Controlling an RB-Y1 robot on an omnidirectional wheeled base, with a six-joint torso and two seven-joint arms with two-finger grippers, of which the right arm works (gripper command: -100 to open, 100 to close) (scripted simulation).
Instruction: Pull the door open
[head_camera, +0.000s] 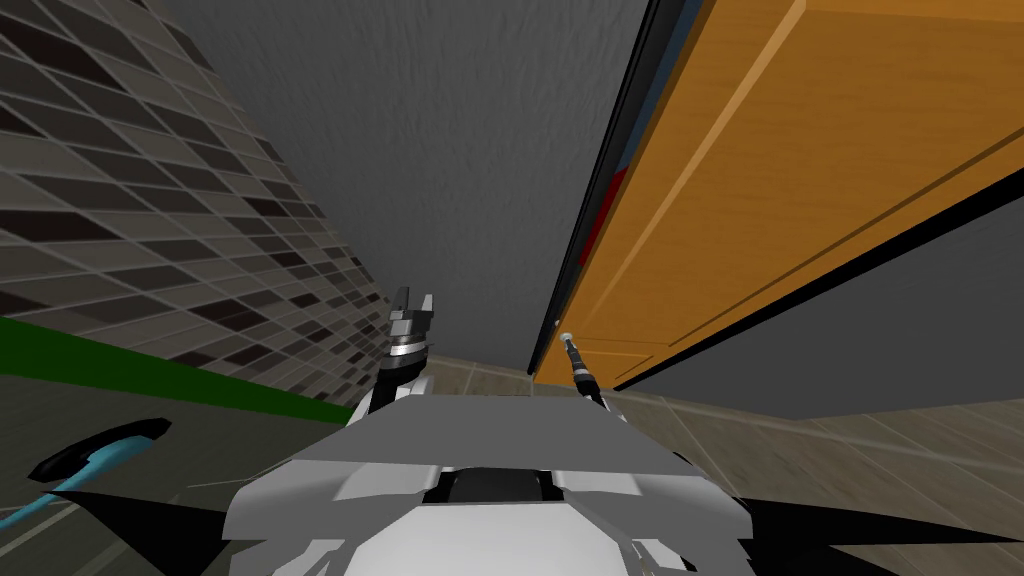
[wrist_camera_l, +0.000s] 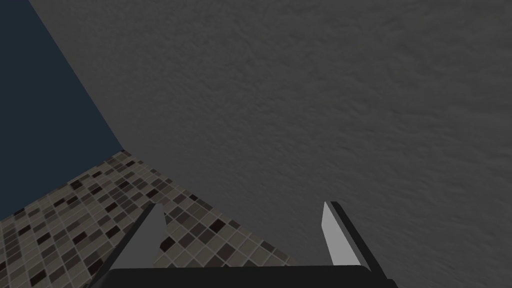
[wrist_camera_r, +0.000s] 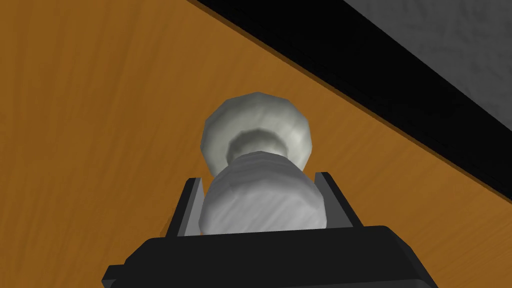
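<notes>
the right pincer (wrist_camera_r: 259, 181) clamps the sides of the pale grey knob (wrist_camera_r: 262, 200) on the orange wooden door (wrist_camera_r: 100, 125), near its dark edge, ahead to the robot's right. the left pincer (wrist_camera_l: 242, 212) stands wide open.

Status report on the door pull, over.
Right gripper shut on the door knob. Left gripper open, facing the grey wall. Orange-brown door, no obstruction seen.

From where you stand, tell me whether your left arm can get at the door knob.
Probably not: the right end effector is shut on the knob, pressing both its sides, so little is left to grasp. The left end effector, open, points at the grey wall beside the door.
</notes>
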